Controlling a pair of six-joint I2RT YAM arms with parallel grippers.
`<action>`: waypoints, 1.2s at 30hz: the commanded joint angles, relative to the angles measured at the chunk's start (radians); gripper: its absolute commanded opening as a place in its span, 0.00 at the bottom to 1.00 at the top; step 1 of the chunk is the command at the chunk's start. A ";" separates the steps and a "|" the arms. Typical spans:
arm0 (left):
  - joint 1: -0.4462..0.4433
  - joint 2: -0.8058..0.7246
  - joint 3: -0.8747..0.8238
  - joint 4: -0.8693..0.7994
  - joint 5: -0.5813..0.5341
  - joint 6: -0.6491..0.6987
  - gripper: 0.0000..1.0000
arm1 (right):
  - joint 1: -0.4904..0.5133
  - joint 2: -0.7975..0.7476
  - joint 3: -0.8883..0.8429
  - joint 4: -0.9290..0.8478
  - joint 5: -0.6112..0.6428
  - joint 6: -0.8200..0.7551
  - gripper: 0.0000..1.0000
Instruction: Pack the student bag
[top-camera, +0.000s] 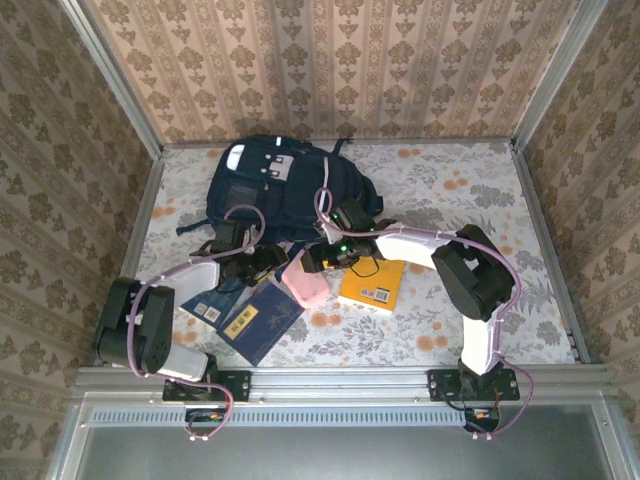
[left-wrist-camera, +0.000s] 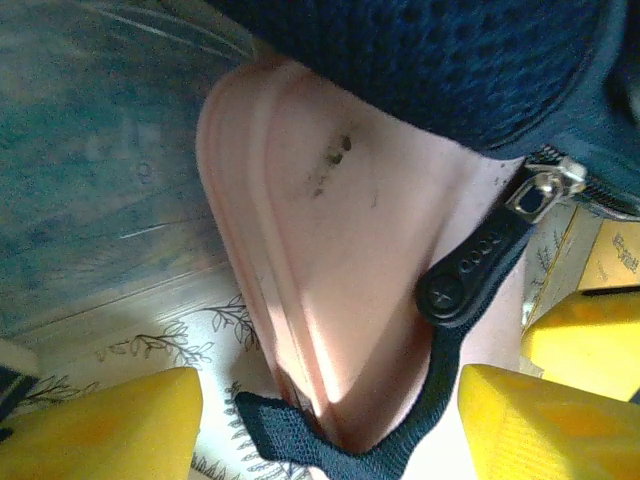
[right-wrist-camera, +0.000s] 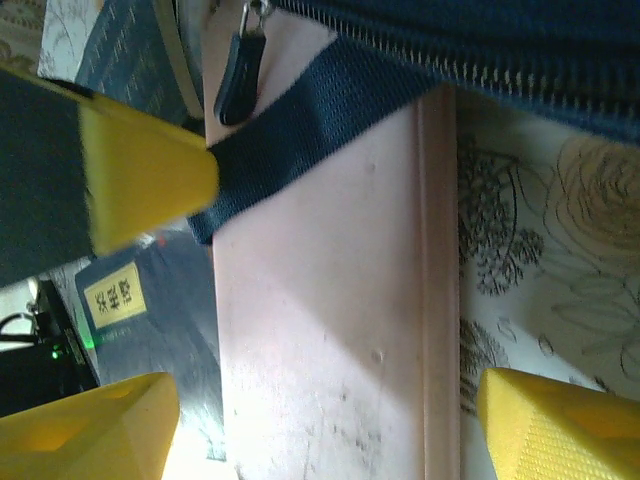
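Two grippers, both mine, meet over one pink case (top-camera: 308, 285) near the middle of the table (top-camera: 480, 200). The backpack (top-camera: 275, 185) lies flat on the far left-centre part of the table, front pocket up, with its near edge just beyond the case. My left gripper (top-camera: 268, 262) comes in from the left; my right gripper (top-camera: 322, 258) comes in from the right. In the left wrist view the left gripper (left-wrist-camera: 330, 420) stands open, its yellow fingertips (left-wrist-camera: 100, 420) on either side of the case (left-wrist-camera: 330, 250), with a visible gap on each side. The backpack (left-wrist-camera: 450, 60) overlaps the far end of the case there. A navy strap (left-wrist-camera: 300, 440) and a black zipper pull (left-wrist-camera: 470, 270) lie across the pink surface. In the right wrist view the right gripper (right-wrist-camera: 320, 430) is also open, its fingertips (right-wrist-camera: 560, 430) straddling the case (right-wrist-camera: 330, 330); whether the right-hand pad touches the edge I cannot tell. The strap (right-wrist-camera: 300, 140) crosses the case below the backpack's zip line (right-wrist-camera: 500, 50). A yellow book (top-camera: 375, 285) lies just right of the case. Dark blue books (top-camera: 258, 318) lie just left of it.
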 joint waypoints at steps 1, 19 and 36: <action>-0.022 0.040 0.022 0.057 0.056 -0.008 0.69 | 0.012 0.038 0.037 -0.010 0.008 0.020 0.79; -0.218 0.180 0.224 0.039 0.142 0.062 0.67 | 0.009 -0.090 -0.189 0.168 -0.056 0.132 0.79; -0.262 0.184 0.221 0.082 0.237 0.054 0.36 | -0.075 -0.179 -0.392 0.398 -0.115 0.277 0.76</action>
